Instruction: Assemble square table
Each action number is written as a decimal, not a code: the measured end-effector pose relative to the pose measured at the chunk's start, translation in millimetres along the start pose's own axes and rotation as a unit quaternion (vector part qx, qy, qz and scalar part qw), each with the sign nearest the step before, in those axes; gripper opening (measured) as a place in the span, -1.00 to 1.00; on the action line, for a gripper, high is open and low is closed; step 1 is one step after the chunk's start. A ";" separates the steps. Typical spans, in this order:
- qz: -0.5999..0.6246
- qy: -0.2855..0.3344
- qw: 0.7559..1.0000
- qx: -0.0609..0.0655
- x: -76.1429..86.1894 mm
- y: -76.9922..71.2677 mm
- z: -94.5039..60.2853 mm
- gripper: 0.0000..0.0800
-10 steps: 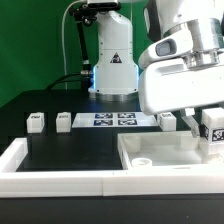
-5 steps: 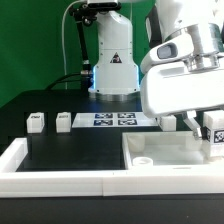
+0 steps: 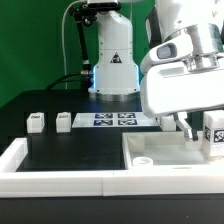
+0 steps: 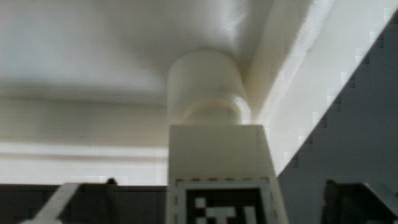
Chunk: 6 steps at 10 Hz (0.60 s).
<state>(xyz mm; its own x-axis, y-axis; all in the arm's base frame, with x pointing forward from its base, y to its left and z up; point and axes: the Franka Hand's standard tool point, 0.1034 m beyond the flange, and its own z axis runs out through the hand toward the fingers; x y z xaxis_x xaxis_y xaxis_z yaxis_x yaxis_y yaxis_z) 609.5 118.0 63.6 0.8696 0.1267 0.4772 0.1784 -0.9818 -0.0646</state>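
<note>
The square table's white tray-like slab (image 3: pixel 165 152) lies at the front on the exterior view's right. My gripper (image 3: pixel 205 135) hangs over its right end, open around an upright white tagged leg (image 3: pixel 214 133). In the wrist view the leg (image 4: pixel 221 140) runs from between my dark fingers (image 4: pixel 71 200) to the slab's white inner wall (image 4: pixel 107 70), its square end at a round corner socket. Two loose legs (image 3: pixel 36 122) (image 3: pixel 64 120) stand at the left, and another (image 3: pixel 167 120) stands behind the slab.
The marker board (image 3: pixel 112 119) lies flat at the table's middle back. The robot's white base (image 3: pixel 113 60) stands behind it. A long white rim (image 3: pixel 60 178) borders the black surface along the front and left.
My gripper has opened around the leg. Nothing else has moved.
</note>
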 end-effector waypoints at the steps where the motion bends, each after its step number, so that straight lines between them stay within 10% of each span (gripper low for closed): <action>1: 0.000 0.000 1.000 0.000 0.0 0.0 0.0 0.56; 6: 0.000 -0.002 1.000 0.001 0.9 -0.3 -1.0 0.62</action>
<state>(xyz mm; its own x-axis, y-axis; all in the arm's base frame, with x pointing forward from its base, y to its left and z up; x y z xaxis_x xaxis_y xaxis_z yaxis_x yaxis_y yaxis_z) 609.8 118.2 64.9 0.8714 0.1276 0.4737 0.1793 -0.9816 -0.0655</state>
